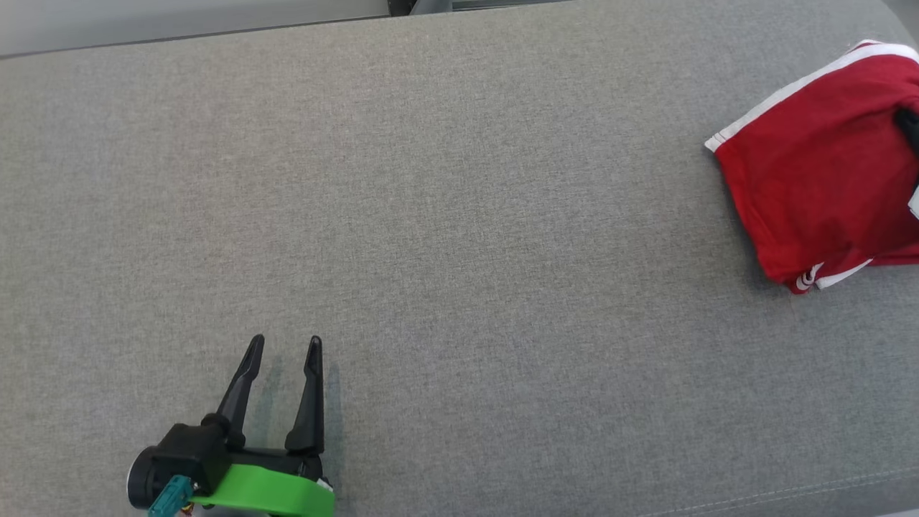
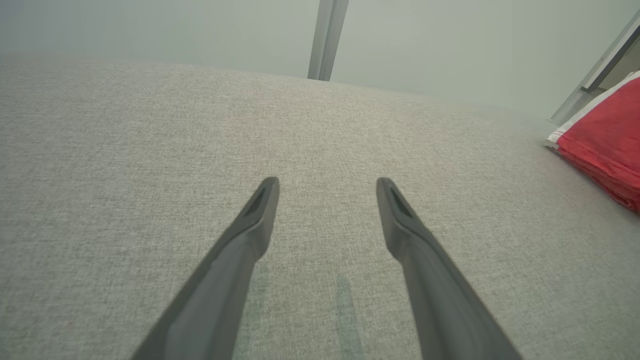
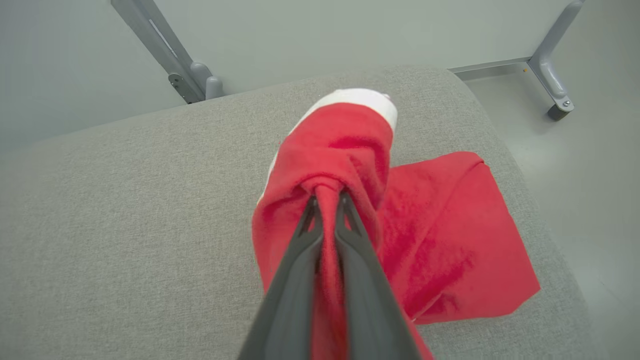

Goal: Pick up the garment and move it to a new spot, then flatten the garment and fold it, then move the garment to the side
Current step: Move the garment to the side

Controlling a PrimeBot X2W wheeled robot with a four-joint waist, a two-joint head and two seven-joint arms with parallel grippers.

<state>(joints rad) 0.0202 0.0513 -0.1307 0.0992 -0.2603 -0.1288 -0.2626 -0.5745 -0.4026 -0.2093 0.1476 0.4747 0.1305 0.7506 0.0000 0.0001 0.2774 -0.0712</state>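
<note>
Left tool (image 1: 285, 342): two long tapered black fingers (image 1: 240, 388); black housing (image 1: 183, 456), bright green collar (image 1: 266, 492), teal connector (image 1: 169, 497)

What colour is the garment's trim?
White, edging the red garment; clearest in the head view.

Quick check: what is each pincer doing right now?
Left pincer: open, holding nothing.
Right pincer: shut on the red garment.

readable text: none is showing
mark on the garment (image 1: 811, 172): a small white curved sign (image 1: 807, 276) is sitting at its near hem corner, well to the right of the left gripper (image 1: 286, 339), and is staying too small to read
</note>
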